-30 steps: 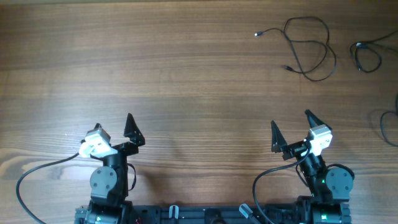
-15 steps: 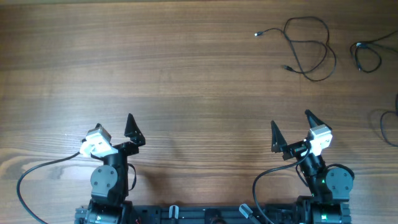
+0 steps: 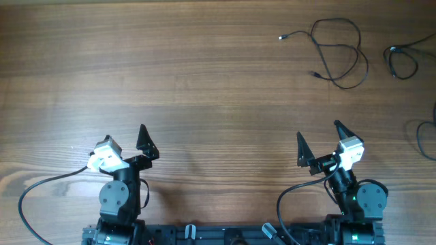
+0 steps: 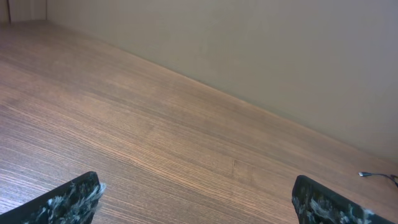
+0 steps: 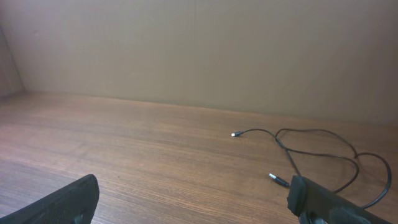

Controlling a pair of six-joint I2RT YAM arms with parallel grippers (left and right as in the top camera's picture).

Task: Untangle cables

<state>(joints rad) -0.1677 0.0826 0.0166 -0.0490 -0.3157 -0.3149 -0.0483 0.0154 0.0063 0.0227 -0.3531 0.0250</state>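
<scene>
Jaws stand spread wide on the left gripper [image 3: 124,139], raised over the near edge of the table [image 3: 204,75], with nothing between them. The right gripper [image 3: 320,138] sits the same way on its side, agape and empty. Both wrist views show bare wood between the fingertips, the right one also the looped cable beyond.

Mid-table holds nothing of the task. Far off on the right lies the looped cable [image 3: 335,45], crossing itself, one plug [image 3: 281,37] flung out to its left. Further right a second cable [image 3: 393,62] curls in a small loop, and a third cable [image 3: 417,136] arcs in at the right edge, partly out of view. All three lie well apart from one another, and we see no knot joining them.

We judge no grasp is in hand: either the sorting is nearly done or it has not begun. If anything is left, it is the looped cable's own crossing. That calls for a long reach by the right arm, then a pinch near a plug end to draw it straight.
</scene>
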